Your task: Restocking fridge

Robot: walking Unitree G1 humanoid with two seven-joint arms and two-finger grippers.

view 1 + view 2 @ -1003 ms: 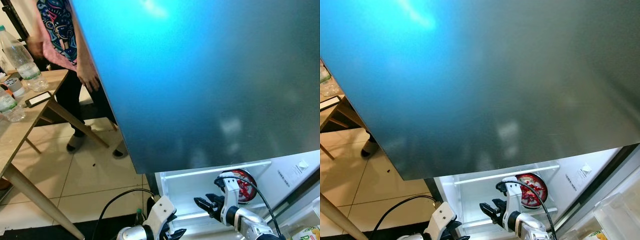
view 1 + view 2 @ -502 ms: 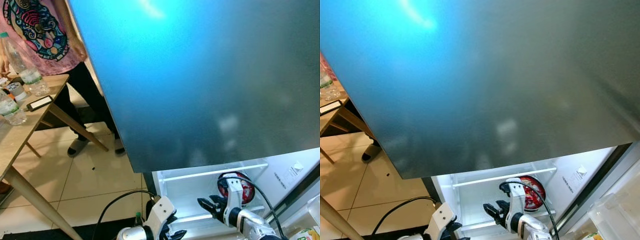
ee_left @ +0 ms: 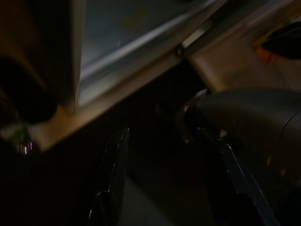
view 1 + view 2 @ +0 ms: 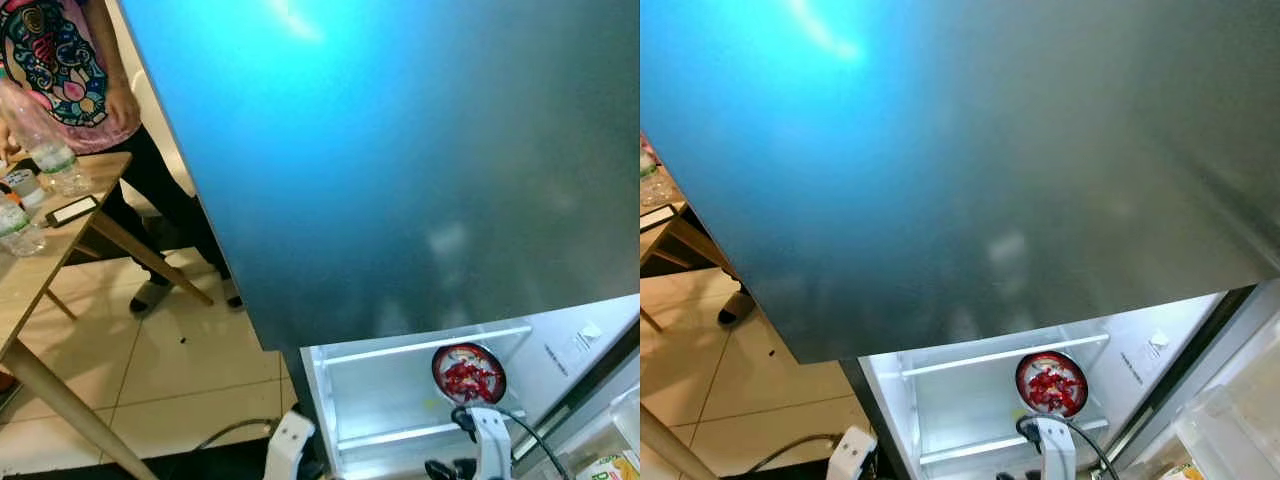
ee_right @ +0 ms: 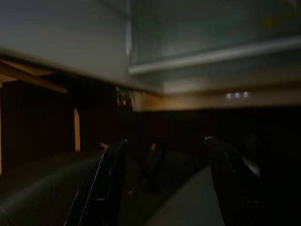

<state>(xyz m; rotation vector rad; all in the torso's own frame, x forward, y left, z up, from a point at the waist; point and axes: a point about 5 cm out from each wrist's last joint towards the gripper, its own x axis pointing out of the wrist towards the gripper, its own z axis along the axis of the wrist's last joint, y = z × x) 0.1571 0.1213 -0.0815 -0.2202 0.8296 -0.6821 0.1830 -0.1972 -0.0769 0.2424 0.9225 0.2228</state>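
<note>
Hanging low and empty, both grippers; bowl sits on fridge shelf

Right gripper (image 5: 162,188): fingers spread apart, nothing between them, dark blurred scene beyond. Left gripper (image 3: 164,188): fingers likewise parted and empty, a dim pale ledge ahead of them. In the eye views the two silver arms show at the bottom edge, right arm (image 4: 490,445) just below the lit fridge compartment (image 4: 400,400). Bowl of red food (image 4: 468,372) rests on the shelf, lower right of frame, apart from both grippers. Judgement: this item looks placed; lower door is open and the closed upper one fills most of the frame, so closing or fetching more stock remains. Left eye view adds a person (image 4: 70,70) at upper left, a wooden table (image 4: 40,290) and water bottles (image 4: 45,135); the wrist views give finger state, too dark for much else
</note>
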